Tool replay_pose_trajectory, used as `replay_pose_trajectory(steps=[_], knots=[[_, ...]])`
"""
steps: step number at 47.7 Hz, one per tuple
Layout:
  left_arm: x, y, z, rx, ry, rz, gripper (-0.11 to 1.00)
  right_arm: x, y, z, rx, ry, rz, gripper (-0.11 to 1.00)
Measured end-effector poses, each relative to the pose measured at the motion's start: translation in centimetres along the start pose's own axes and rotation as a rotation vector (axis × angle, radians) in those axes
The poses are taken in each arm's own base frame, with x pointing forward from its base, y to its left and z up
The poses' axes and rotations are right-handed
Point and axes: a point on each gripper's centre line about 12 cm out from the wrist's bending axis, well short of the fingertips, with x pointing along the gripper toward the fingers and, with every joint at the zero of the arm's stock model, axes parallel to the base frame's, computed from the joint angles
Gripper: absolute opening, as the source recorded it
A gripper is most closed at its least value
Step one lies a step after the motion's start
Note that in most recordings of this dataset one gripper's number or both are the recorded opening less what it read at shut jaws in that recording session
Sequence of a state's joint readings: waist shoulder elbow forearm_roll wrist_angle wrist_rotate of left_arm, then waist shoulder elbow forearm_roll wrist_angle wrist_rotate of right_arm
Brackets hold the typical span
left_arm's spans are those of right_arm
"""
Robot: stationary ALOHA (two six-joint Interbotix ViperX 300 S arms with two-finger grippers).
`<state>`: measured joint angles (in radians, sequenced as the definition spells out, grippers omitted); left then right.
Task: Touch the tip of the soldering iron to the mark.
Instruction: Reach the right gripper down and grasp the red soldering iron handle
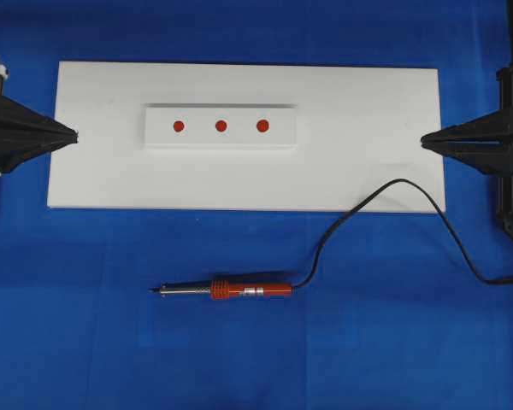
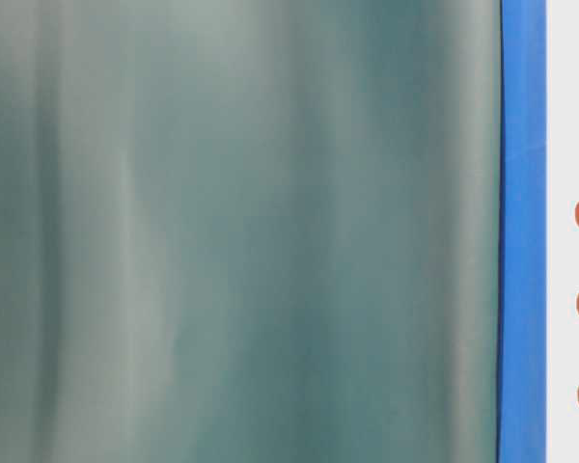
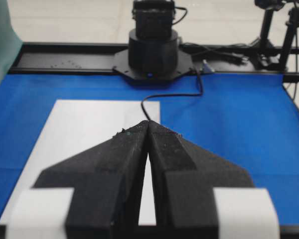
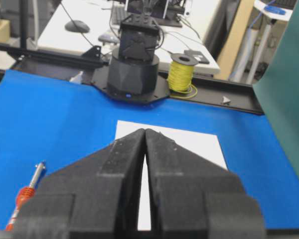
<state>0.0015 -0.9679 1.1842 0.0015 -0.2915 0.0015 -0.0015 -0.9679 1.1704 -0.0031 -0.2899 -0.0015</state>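
Soldering iron: lies flat on the blue table cover, below the white board's near long edge and apart from it. Red-orange handle toward the right, silver shaft and dark tip pointing left. Held by neither arm. In the right wrist view only the handle and shaft end show, at lower left.

Cord: black, runs from the handle end up onto the lower right corner of the board, arcs over, then trails off at the right edge of the overhead view.

White board: rectangular, flat on the cover, long axis left to right.

Raised white block: sits on the board left of centre, carrying three red marks in a row, evenly spaced.

Left gripper: jaws closed, tips meeting, empty; its point is over the board's left short edge.

Right gripper: jaws closed together, empty; its point is over the board's right short edge.

Table-level view: mostly filled by a blurred green surface, possibly a backdrop sheet close to the lens; a blue strip and three marks show at the far right.
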Motion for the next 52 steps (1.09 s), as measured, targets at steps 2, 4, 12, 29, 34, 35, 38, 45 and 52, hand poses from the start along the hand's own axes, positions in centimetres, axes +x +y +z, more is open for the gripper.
replay_pose_trajectory(steps=[2,4,12,29,34,35,38,45,52], knots=[[0.0,0.0,-0.2,0.003,0.015,0.001,0.02,0.0,0.0,0.0,0.002,0.000,0.000,-0.01],[0.0,0.0,-0.5,0.002,0.038,0.000,0.02,0.1,0.0,-0.1,0.002,0.012,0.000,-0.05],[0.1,0.0,-0.8,0.003,0.060,0.001,0.02,0.5,0.0,-0.3,0.002,0.061,0.000,-0.06],[0.1,0.0,-0.8,0.006,0.057,0.001,0.02,1.0,0.0,-0.5,0.011,0.075,0.001,0.01],[0.1,0.0,-0.7,0.006,0.052,0.001,0.02,1.5,0.1,-0.8,0.029,0.084,0.003,0.20],[0.1,0.0,-0.7,0.005,0.052,0.000,0.02,1.7,0.1,-0.8,0.034,0.086,0.003,0.26],[0.1,0.0,-0.6,0.008,0.048,0.001,0.02,2.0,0.1,-0.9,0.051,0.095,0.003,0.43],[0.1,0.0,-0.6,0.006,0.041,0.001,0.02,3.2,0.2,-1.3,0.090,0.128,0.004,0.84],[0.1,0.0,-0.5,0.006,0.040,0.001,0.02,5.5,0.7,-2.4,0.134,0.201,0.016,0.88]])
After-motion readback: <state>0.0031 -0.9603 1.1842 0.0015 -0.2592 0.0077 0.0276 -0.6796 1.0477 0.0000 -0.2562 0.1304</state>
